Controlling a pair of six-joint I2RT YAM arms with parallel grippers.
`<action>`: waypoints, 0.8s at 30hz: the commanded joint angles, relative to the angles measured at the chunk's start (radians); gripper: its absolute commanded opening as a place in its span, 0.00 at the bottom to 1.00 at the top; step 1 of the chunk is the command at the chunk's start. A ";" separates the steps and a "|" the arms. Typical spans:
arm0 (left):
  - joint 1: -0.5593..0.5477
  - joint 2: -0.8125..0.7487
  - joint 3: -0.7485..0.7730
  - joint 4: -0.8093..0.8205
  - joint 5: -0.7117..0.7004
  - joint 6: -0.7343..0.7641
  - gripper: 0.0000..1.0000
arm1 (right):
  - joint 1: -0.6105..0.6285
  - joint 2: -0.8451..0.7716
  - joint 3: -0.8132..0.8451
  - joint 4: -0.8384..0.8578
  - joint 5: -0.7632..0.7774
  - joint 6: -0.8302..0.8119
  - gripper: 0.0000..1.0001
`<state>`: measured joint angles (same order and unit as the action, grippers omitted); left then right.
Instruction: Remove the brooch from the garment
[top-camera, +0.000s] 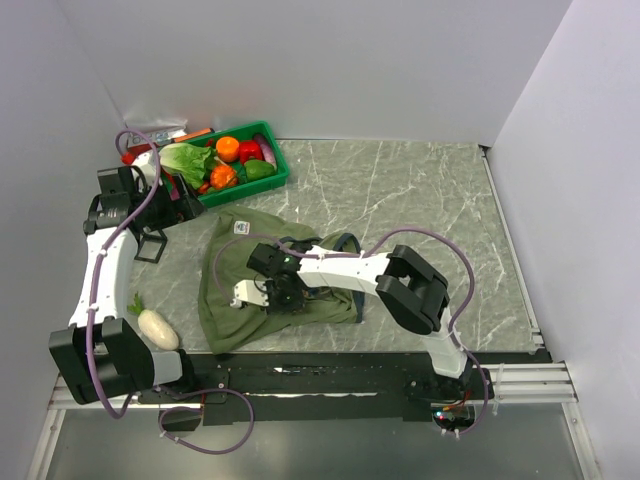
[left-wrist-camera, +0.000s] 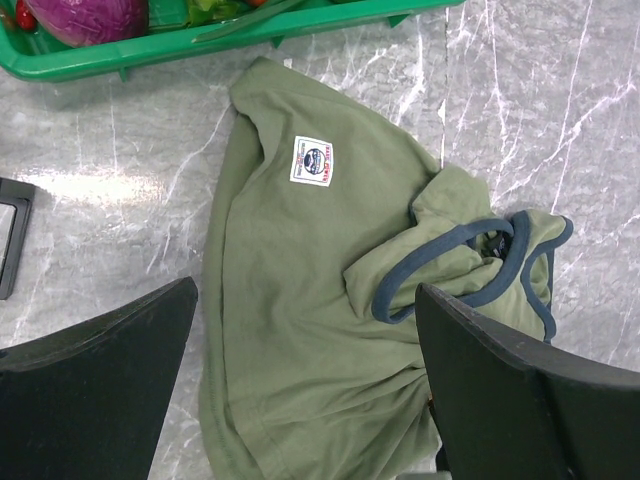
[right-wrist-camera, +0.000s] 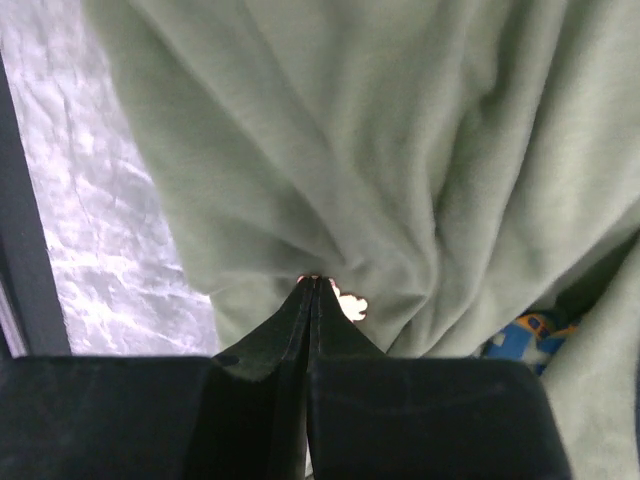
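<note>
— One white radish (top-camera: 158, 328) lies nearest us, on the marble table (top-camera: 430, 200) beside the left arm's base. What do we see past it?

— The garment (top-camera: 225, 300), olive and crumpled, with the right gripper (right-wrist-camera: 312, 284) down on it. Its fingers are pressed flat together with no gap, tips against a fold of cloth.

— And the brooch (right-wrist-camera: 350, 306)?

— We find it in the right wrist view only. It is a tiny pale-pink shape on the fabric, just to the right of those closed tips. Whether the tips pinch any part of it, we cannot tell. A patch of the blue-and-orange graphic (right-wrist-camera: 520, 336) peeks out of a fold nearby.

— Farther on?

— We see the navy trim (left-wrist-camera: 450, 262) and the white label (left-wrist-camera: 312, 160), face up. The left gripper (left-wrist-camera: 305, 290) is raised off the table, apart from the shirt, its fingers spread wide and holding nothing. A black frame (top-camera: 150, 247) sits left of the garment. The green tray (top-camera: 250, 187) of vegetables stands farthest.
</note>
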<state>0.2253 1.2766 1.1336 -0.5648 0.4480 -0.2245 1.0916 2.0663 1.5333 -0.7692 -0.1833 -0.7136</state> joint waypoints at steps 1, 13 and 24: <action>0.003 0.015 0.022 0.022 0.026 -0.010 0.96 | -0.041 0.058 -0.019 -0.015 -0.012 0.078 0.00; 0.003 0.040 0.040 0.010 0.031 -0.015 0.96 | -0.082 -0.021 -0.009 -0.015 0.022 0.151 0.00; 0.005 0.073 0.054 0.002 0.049 -0.018 0.97 | -0.087 -0.129 -0.012 -0.056 -0.002 0.174 0.00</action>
<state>0.2256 1.3453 1.1397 -0.5659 0.4664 -0.2272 1.0042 2.0094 1.5295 -0.7933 -0.1982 -0.5568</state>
